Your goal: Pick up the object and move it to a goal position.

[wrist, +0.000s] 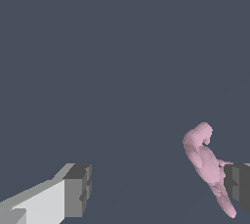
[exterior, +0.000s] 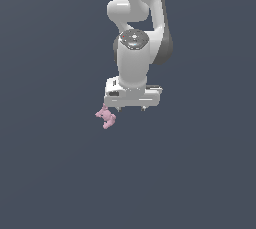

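Exterior view: arm hangs straight down over a plain dark grey ground. Tool sits low, fingertips barely showing below the white hand. Pink object lies just below the tool's end on the exterior view's left.

Wrist view: fingers stand wide apart. Object lies on the ground beyond the fingers, not clamped.
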You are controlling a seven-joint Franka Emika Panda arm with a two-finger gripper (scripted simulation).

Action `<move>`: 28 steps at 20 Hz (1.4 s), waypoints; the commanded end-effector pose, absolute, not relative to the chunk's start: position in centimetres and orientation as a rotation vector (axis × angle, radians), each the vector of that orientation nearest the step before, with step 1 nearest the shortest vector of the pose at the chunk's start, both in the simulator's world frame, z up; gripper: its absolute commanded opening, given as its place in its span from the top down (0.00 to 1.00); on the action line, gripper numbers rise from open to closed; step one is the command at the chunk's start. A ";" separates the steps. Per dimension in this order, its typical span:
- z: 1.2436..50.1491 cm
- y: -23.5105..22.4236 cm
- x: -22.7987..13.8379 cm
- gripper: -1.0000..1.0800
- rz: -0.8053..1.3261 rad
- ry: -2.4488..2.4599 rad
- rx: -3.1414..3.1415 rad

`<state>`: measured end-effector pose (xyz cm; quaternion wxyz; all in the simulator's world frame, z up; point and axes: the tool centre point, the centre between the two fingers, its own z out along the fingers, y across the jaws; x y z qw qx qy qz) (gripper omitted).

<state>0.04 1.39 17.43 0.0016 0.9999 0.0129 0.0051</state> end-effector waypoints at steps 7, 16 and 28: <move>18.6 0.6 0.3 0.04 0.034 0.033 3.148; 19.1 0.3 0.4 0.04 0.041 0.033 3.151; 16.6 -2.3 -0.5 0.04 0.033 0.218 3.137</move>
